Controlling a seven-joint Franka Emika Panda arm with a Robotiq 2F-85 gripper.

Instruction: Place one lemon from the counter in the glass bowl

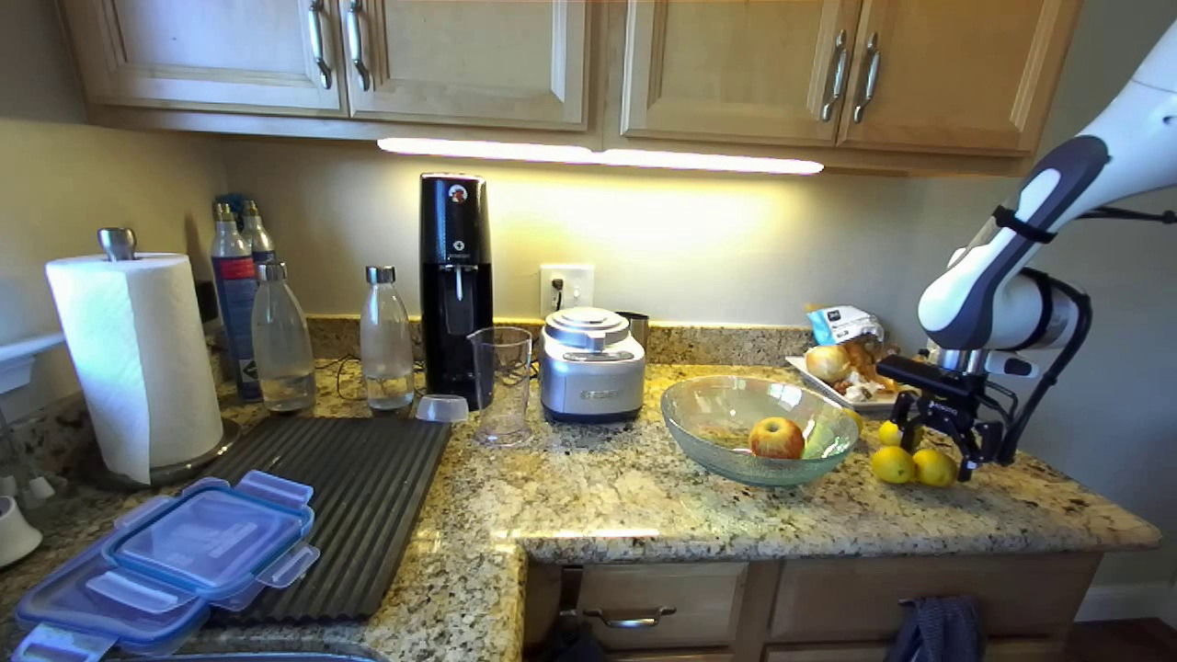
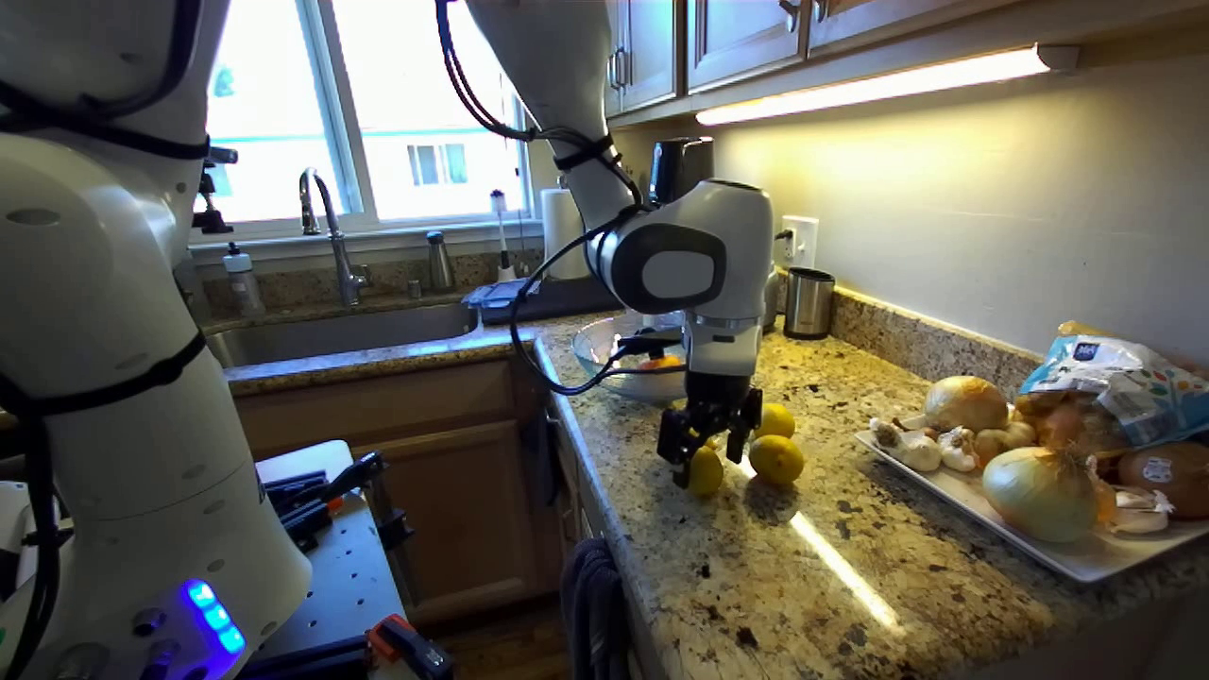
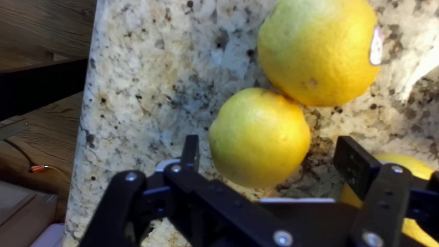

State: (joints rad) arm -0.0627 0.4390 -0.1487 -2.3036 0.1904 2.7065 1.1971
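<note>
Several yellow lemons lie together on the speckled granite counter [image 1: 598, 501], right of the glass bowl [image 1: 736, 464]. My gripper [image 1: 937, 455] points down over them with its fingers apart. In the wrist view the open gripper [image 3: 271, 154] has one lemon [image 3: 259, 137] between its fingers, with a gap on both sides. A second lemon [image 3: 319, 51] touches it, and another [image 3: 404, 163] is partly hidden behind a finger. In an exterior view the gripper [image 2: 708, 467] straddles a lemon [image 2: 705, 472]. The bowl holds an apple [image 1: 777, 438]; in an exterior view the arm partly hides the bowl [image 2: 614, 382].
A white plate [image 2: 982, 524] of onions and garlic and a snack-like bag [image 2: 1115, 387] stand near the wall. A second lemon [image 2: 777, 459] sits beside the gripper. A food processor [image 1: 591, 368] and a clear jug [image 1: 503, 386] stand left of the bowl. The counter's front edge [image 3: 82, 130] is close.
</note>
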